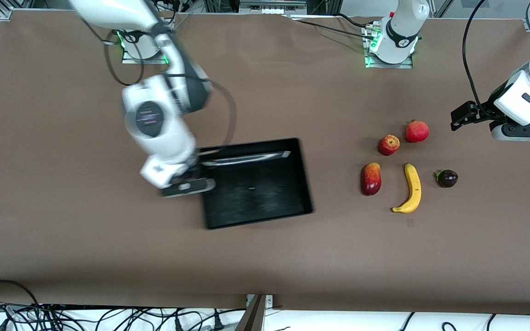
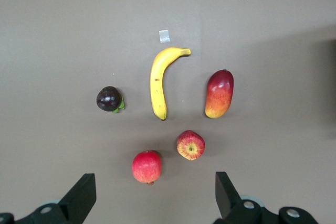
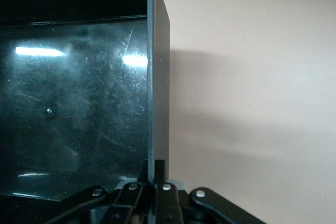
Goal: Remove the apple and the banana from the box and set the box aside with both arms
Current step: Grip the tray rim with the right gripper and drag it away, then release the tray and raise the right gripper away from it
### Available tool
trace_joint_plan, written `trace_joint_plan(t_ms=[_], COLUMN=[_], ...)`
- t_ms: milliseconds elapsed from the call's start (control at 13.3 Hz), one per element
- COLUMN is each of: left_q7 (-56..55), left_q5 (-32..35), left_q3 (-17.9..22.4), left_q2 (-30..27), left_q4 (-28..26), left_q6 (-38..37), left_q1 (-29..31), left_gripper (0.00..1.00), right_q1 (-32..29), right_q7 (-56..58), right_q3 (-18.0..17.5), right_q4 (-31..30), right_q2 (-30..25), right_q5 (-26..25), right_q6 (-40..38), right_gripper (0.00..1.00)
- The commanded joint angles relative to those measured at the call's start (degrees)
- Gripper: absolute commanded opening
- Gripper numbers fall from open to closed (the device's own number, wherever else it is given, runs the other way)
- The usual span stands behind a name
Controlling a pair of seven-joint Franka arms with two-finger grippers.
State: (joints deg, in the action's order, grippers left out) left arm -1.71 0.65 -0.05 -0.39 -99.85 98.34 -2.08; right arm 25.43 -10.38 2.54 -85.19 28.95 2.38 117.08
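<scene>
The black bin hangs in the air over mid-table. My right gripper is shut on the bin's wall at the right arm's end, which runs thin and upright in the right wrist view, with the gripper pinching it. The yellow banana and the small red-yellow apple lie on the table toward the left arm's end. My left gripper hangs open and empty in the air beside the fruits. The left wrist view shows the gripper, the banana and the apple.
Other fruits lie around them: a red pomegranate, a red-yellow mango and a dark purple fruit. A small tape patch marks the table by the banana's tip.
</scene>
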Motion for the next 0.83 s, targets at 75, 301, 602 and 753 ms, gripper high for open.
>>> trace_joint_plan(t_ms=[75, 301, 602, 753], left_q7=[0.56, 0.56, 0.48, 0.48], left_q5=[1.55, 1.55, 1.55, 1.63], left_q3=[-0.74, -0.92, -0.92, -1.36], left_q2=[0.39, 0.39, 0.39, 0.56], left_q4=[1.50, 1.50, 1.67, 2.29], left_q6=[-1.40, -1.92, -2.01, -2.19], left_q1=[-0.30, -0.30, -0.38, -0.38], left_gripper=[1.00, 1.00, 1.00, 1.00], right_q1=[-13.70, -23.03, -28.23, -29.11], right_q7=[14.83, 28.18, 29.72, 29.46], right_q3=[-1.23, -1.14, -1.14, -0.87], right_q4=[-7.53, -11.73, -16.58, -20.17], right_q2=[-3.91, -1.27, -0.03, -0.47], right_q5=[2.18, 4.91, 7.18, 10.35], right_q6=[0.60, 7.69, 12.20, 13.68], right_gripper=[0.00, 0.00, 0.00, 0.00])
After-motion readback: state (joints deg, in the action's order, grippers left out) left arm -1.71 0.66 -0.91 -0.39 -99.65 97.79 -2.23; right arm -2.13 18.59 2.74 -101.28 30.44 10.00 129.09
